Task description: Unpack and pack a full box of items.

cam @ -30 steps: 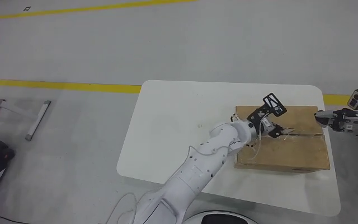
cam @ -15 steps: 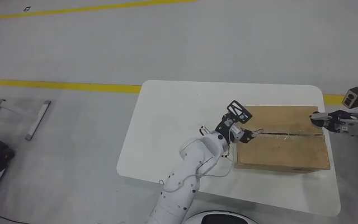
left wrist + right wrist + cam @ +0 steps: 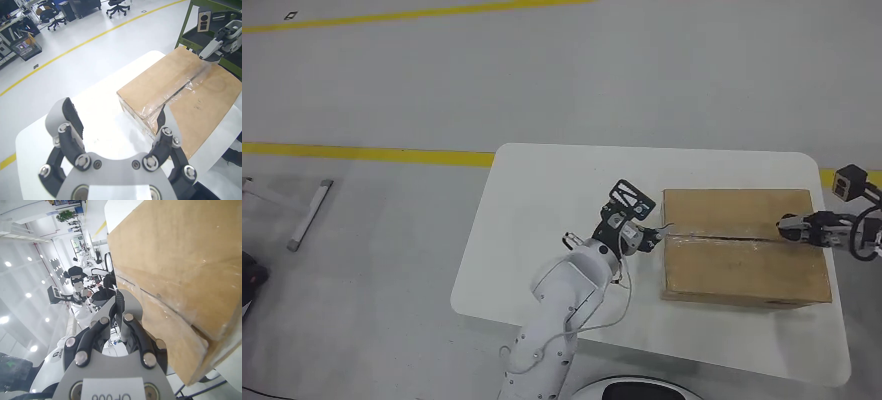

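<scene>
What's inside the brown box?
Nothing inside can be seen. The cardboard box sits shut on the white table, top flaps closed, with clear tape over the seam. Whatever is packed in it is covered.

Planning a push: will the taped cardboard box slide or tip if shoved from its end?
Probably slides, not tips: the cardboard box is low, broad, flat on the table. Likely stiff while the clear tape holds its flaps shut. Weight unclear; contents hidden.

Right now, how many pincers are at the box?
2. Left pincer, open, at the box end facing the table middle; right pincer, shut, at the opposite end, by the taped seam.
</scene>
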You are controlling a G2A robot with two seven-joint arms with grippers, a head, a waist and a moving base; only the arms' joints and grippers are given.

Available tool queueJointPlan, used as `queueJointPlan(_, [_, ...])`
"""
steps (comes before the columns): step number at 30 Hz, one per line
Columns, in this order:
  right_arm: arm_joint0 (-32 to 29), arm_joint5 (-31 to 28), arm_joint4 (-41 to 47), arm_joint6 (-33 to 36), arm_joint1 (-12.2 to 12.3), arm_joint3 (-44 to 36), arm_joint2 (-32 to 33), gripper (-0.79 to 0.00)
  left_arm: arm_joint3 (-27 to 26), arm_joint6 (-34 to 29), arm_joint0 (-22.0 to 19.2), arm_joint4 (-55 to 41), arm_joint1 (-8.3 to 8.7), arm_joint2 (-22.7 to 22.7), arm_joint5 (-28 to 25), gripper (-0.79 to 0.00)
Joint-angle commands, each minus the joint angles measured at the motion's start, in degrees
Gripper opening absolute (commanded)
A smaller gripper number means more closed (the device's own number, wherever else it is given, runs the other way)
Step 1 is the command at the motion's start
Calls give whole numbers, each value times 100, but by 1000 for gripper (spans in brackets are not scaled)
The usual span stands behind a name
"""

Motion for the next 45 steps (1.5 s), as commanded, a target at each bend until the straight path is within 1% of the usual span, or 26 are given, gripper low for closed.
queueJointPlan(1, [51,10,-172,-79,-12,24,-94,-785,3,2,-2,-1,-1,1,0,0])
queueJointPlan(3, [89,24,-208,-106,-29,72,-172,-785,3,2,-2,-1,-1,1,0,0])
queueJointPlan(10, [231,114,-775,-337,-42,164,-355,-785,3,2,-2,-1,-1,1,0,0])
queueJointPlan(16, [299,152,-930,-369,-46,124,-378,-785,3,2,-2,-1,-1,1,0,0])
queueJointPlan(21, [264,-27,-601,-212,-9,-14,-46,-785,3,2,-2,-1,-1,1,0,0])
queueJointPlan(26, [15,-62,-435,-168,19,-437,193,-785,3,2,-2,-1,-1,1,0,0])
queueJointPlan(29, [-101,-24,-631,-314,1,-671,53,-785,3,2,-2,-1,-1,1,0,0])
queueJointPlan(31, [-122,6,-611,-348,-23,-713,-56,-785,3,2,-2,-1,-1,1,0,0])
queueJointPlan(35, [-55,145,-1185,-638,-51,-682,-346,-785,3,2,-2,-1,-1,1,0,0])
queueJointPlan(40, [100,314,-1293,-725,-96,-477,-544,-785,3,2,-2,-1,-1,1,0,0])
queueJointPlan(45, [183,299,-1149,-566,-100,-296,-488,-785,3,2,-2,-1,-1,1,0,0])
